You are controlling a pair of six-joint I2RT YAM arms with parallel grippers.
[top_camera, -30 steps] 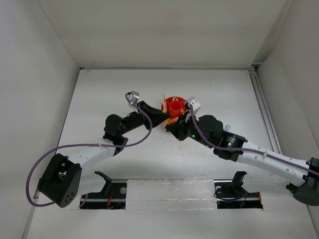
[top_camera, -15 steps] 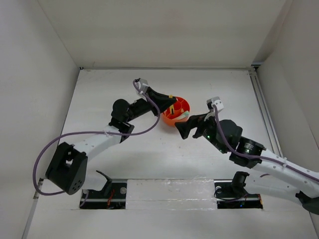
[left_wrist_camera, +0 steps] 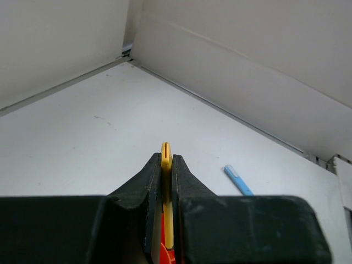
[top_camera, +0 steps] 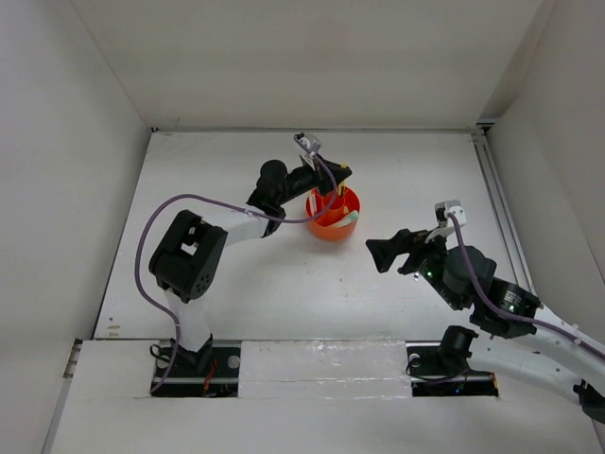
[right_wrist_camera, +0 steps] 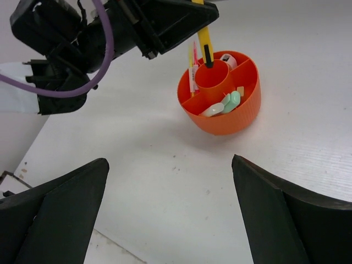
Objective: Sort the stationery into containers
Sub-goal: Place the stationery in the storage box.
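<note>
The orange round container [top_camera: 333, 231] stands mid-table; in the right wrist view its wall [right_wrist_camera: 231, 124] rings a central cup [right_wrist_camera: 212, 82]. My left gripper [top_camera: 340, 174] [left_wrist_camera: 166, 165] hangs over it, shut on the thin yellow box cutter. The box cutter's dark lower end dips into the cup. A pink pen [right_wrist_camera: 192, 71], green and pale markers [right_wrist_camera: 224, 104], a pink-white stapler [right_wrist_camera: 227, 57] and a tan block [right_wrist_camera: 240, 89] lie in the compartments. My right gripper [top_camera: 389, 252] [right_wrist_camera: 169, 162] is wide open with nothing in it, right of and nearer than the container.
A blue pen [left_wrist_camera: 238, 180] lies on the white table beyond the left gripper, toward the right side. White walls enclose the table on three sides. A metal rail [top_camera: 499, 208] runs along the right edge.
The left gripper has swung right and back with the box cutter until it hangs over the container. The right gripper has drawn back from the container toward the near right and opened wide.
</note>
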